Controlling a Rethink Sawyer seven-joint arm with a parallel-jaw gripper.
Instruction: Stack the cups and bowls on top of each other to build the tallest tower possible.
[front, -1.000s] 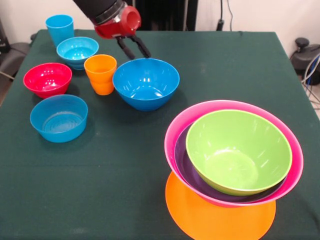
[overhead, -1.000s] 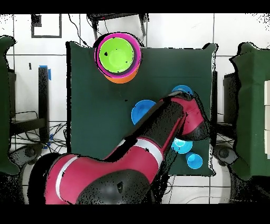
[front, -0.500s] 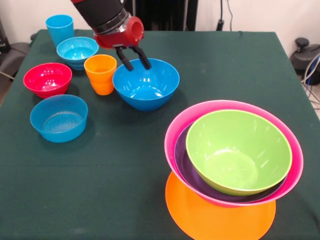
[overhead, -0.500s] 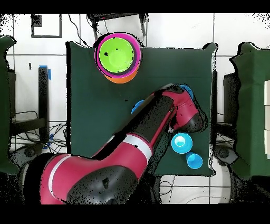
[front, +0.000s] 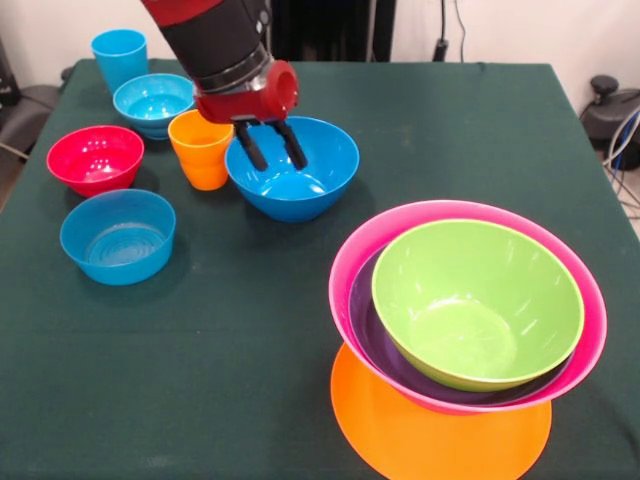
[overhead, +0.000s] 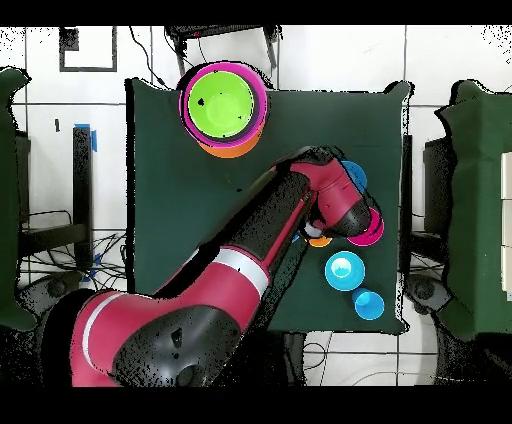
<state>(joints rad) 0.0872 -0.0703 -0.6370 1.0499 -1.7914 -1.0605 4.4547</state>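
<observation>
My gripper (front: 274, 153) is open, its two black fingers hanging down over the left part of the large blue bowl (front: 305, 185). The orange cup (front: 201, 150) stands just left of the bowl, close to the left finger. The light blue cup (front: 119, 57) stands at the far left corner. The tower stands at the front right: a green bowl (front: 478, 300) in a purple bowl (front: 372, 335), in a pink bowl (front: 352, 255), on the flat orange bowl (front: 440, 435). In the overhead view the arm hides the gripper and the large blue bowl; the tower (overhead: 222, 105) shows at the top.
A small light blue bowl (front: 154, 102), a red bowl (front: 95, 158) and another small blue bowl (front: 118, 236) stand along the left side of the green cloth table (front: 250, 350). The red bowl (overhead: 368, 232) and the light blue cup (overhead: 369, 305) show beside the arm from overhead.
The gripper has come forward and down from behind the large blue bowl's far rim to over its inside. It has stayed open. The bowls and cups have not moved.
</observation>
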